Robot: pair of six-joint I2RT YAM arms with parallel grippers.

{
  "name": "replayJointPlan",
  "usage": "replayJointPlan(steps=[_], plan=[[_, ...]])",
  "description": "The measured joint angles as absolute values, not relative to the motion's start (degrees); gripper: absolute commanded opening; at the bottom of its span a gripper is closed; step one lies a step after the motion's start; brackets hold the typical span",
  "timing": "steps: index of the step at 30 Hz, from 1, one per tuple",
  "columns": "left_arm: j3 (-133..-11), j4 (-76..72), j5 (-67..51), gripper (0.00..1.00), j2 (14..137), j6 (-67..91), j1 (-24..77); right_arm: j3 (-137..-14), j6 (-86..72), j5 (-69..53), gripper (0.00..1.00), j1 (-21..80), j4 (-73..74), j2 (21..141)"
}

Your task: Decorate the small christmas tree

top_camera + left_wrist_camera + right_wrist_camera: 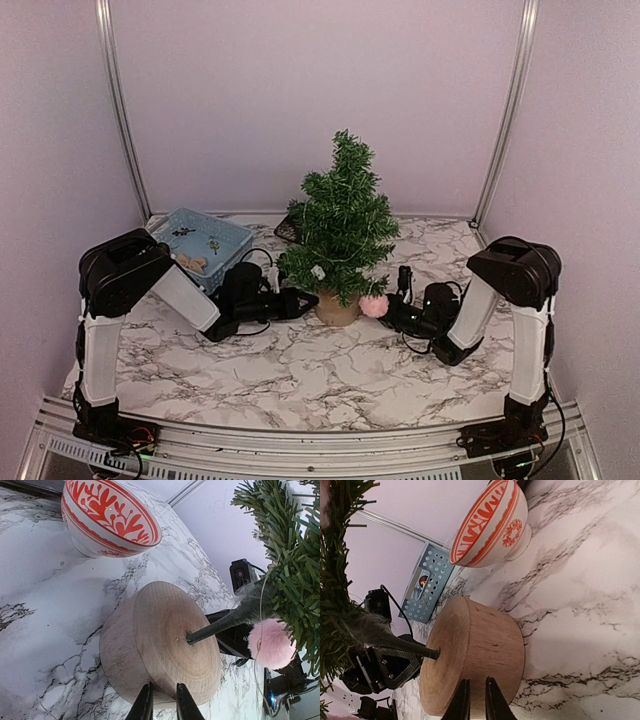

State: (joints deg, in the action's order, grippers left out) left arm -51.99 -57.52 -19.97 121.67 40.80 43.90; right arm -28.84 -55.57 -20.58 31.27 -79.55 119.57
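Note:
The small christmas tree (342, 220) stands upright mid-table on its tan stump base (336, 310). A pink pompom (374, 305) hangs from a low branch on its right side, and also shows in the left wrist view (270, 646). My left gripper (303, 300) is low on the table just left of the stump (160, 665). Its jaws (162, 704) are nearly together and hold nothing. My right gripper (393, 310) is just right of the stump (475, 657), beside the pompom. Its jaws (476, 701) are also nearly together and empty.
A blue perforated basket (205, 243) with a few small ornaments sits at the back left. A red-and-white patterned bowl (110, 517) stands behind the tree, and also shows in the right wrist view (487, 525). Walls enclose the back and both sides.

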Motion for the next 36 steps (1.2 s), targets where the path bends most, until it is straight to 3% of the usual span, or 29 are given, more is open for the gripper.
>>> replayJointPlan(steps=[18,36], plan=[[-50.52,-59.07,-20.99,0.15,121.67,43.07,51.03,-34.68,-56.12,-21.5,0.13,29.23,-80.9,123.52],[-45.3,-59.77,-16.47,0.22,117.97,43.35,40.49,-22.41,-54.43,-18.72,0.14,26.44,-79.29,115.59]])
